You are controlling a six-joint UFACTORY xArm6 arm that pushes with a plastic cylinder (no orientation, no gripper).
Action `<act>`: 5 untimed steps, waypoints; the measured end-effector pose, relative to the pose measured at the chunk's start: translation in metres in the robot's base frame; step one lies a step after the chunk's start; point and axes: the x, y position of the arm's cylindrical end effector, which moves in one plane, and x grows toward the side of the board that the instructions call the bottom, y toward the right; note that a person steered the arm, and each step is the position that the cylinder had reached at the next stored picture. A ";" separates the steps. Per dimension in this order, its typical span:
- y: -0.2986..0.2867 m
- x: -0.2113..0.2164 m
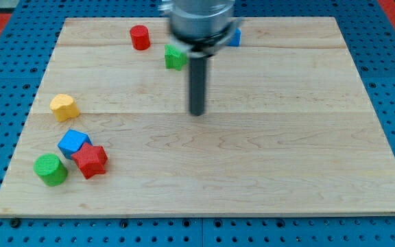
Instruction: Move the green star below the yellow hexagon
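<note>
The green star (175, 57) lies near the view's top, right of the red cylinder (140, 37). The yellow hexagon is hidden behind the arm. My tip (197, 112) rests on the board below and a little right of the green star, apart from it. The arm's body covers part of the blue block (236, 38) at the top.
A yellow block (64, 107) lies at the view's left. Below it a blue cube (73, 143), a red star (90, 160) and a green cylinder (50, 169) cluster near the bottom left corner of the wooden board (286, 137).
</note>
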 end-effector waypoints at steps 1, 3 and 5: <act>-0.050 -0.055; -0.052 -0.129; -0.018 -0.132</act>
